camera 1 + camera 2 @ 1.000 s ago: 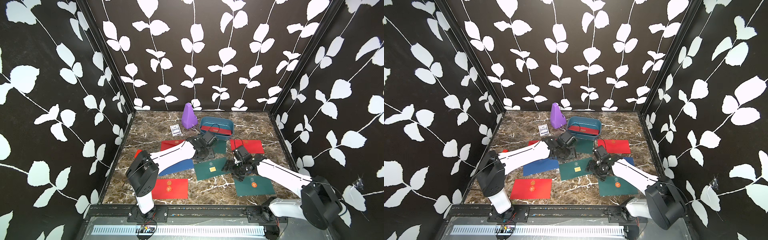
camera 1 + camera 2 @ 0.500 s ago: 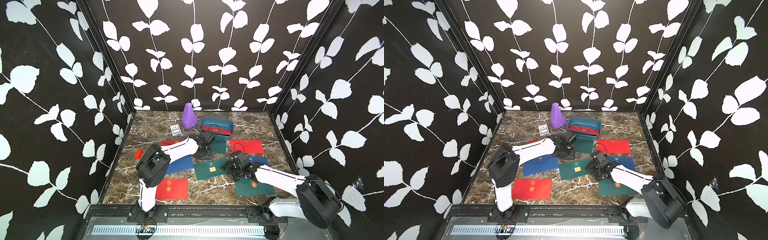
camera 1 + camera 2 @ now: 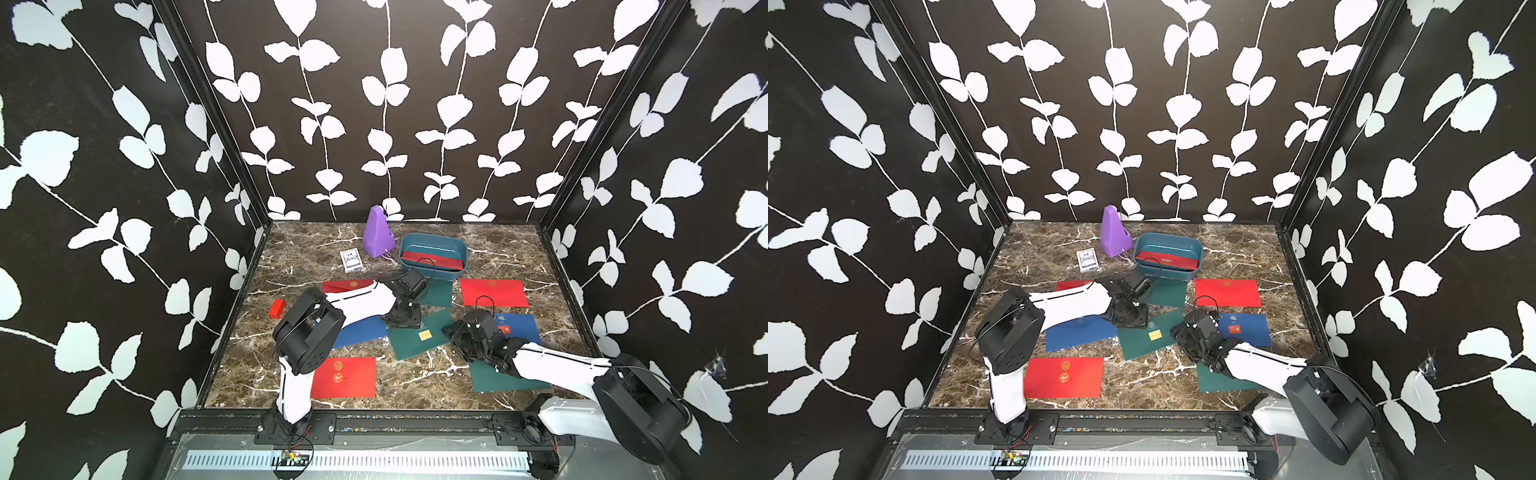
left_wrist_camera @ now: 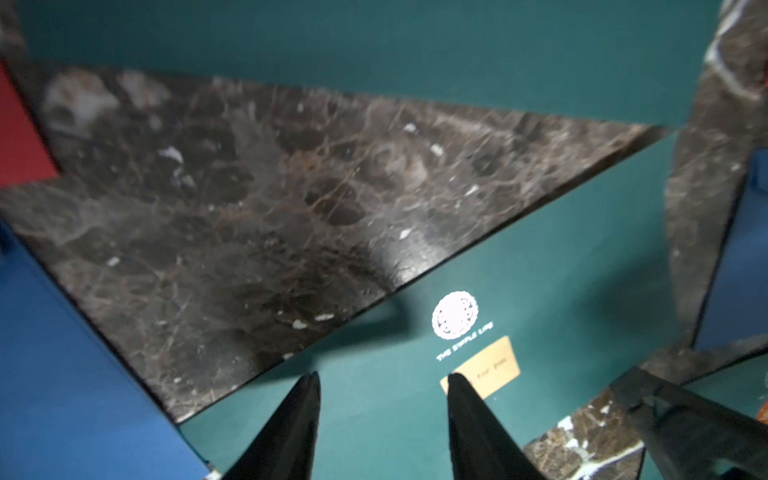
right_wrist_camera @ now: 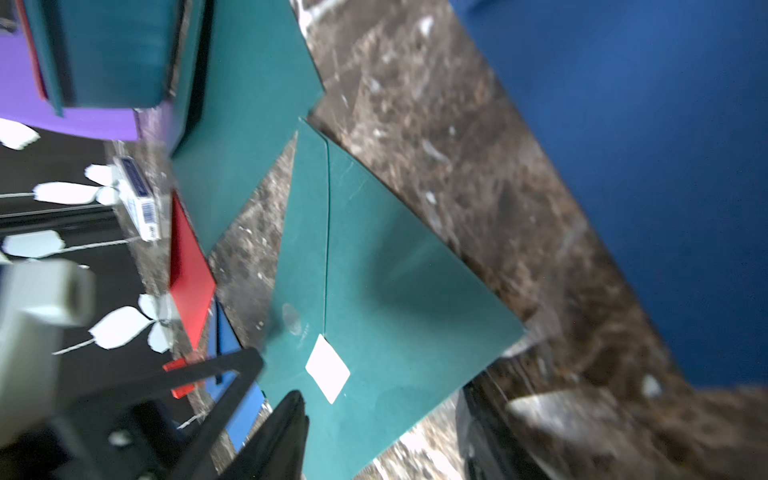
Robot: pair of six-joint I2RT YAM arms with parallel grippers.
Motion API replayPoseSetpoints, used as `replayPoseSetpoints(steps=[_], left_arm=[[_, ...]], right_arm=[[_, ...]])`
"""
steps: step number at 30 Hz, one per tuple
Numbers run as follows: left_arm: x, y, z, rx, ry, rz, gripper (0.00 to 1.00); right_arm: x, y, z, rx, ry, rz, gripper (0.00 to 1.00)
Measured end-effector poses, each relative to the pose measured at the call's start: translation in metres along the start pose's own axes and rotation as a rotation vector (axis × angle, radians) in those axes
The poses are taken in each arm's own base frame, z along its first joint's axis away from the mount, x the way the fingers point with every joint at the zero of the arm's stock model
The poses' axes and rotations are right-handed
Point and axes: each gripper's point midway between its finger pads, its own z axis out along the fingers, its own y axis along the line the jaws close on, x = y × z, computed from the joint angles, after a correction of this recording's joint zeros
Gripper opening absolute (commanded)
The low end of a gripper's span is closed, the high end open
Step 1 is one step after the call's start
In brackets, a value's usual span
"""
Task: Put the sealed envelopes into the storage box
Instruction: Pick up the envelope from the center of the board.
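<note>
storage box [image 3: 461, 249] sat at the back of the marble table [image 3: 424, 382], one red envelope [image 3: 432, 258] already lying inside it. the other envelopes lay flat outside, all on the robot's side of the box.

step in hand, as i read it: picking up the green envelope with the gold sticker [image 3: 415, 343]. it lay skewed, a little way out from the box, beyond a second green envelope [image 3: 436, 293] that sat just beside the box's front wall.

left gripper [image 4: 383, 376] hung low over the long edge nearer the box, fingers apart, nothing between them, gold sticker [image 4: 494, 365] just beside one tip. right gripper [image 5: 380, 399] sat at a short end of the same envelope, jaws apart too, straddling the paper. no clamp seen. could not tell whether the paper was off the marble.

doing it well, my judgement:
- flat paper on stone gives nothing to bite. one gripper pins the sheet, the other works a finger under the free corner.
- close only once paper sits between the pads.
- bite shallow, lift with a slight tilt.
- carry to the box, long side matched to the box's long side, lower onto the red one.
- risk: sheet skating toward the navy envelope [image 3: 517, 328] instead of lifting.
</note>
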Motion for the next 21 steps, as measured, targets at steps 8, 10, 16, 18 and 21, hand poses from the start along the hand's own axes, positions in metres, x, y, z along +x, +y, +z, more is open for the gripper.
replayPoseSetpoints(steps=[8,10,16,18,21], left_arm=[[0.011,-0.007,0.003,0.020,0.029,0.003,0.52],[0.013,-0.009,0.003,0.027,0.035,0.006,0.51],[0.019,-0.014,0.007,0.035,0.054,0.014,0.51],[0.020,-0.015,0.007,0.037,0.056,0.016,0.51],[0.020,-0.015,0.007,0.040,0.059,0.015,0.51]], right_arm=[[-0.005,-0.003,0.002,-0.029,-0.047,-0.001,0.48],[-0.006,-0.004,0.002,-0.044,-0.060,-0.001,0.47],[-0.011,-0.004,0.002,-0.088,-0.101,0.002,0.45],[-0.013,-0.003,0.003,-0.099,-0.112,0.004,0.45],[-0.015,0.000,0.006,-0.118,-0.123,0.005,0.44]])
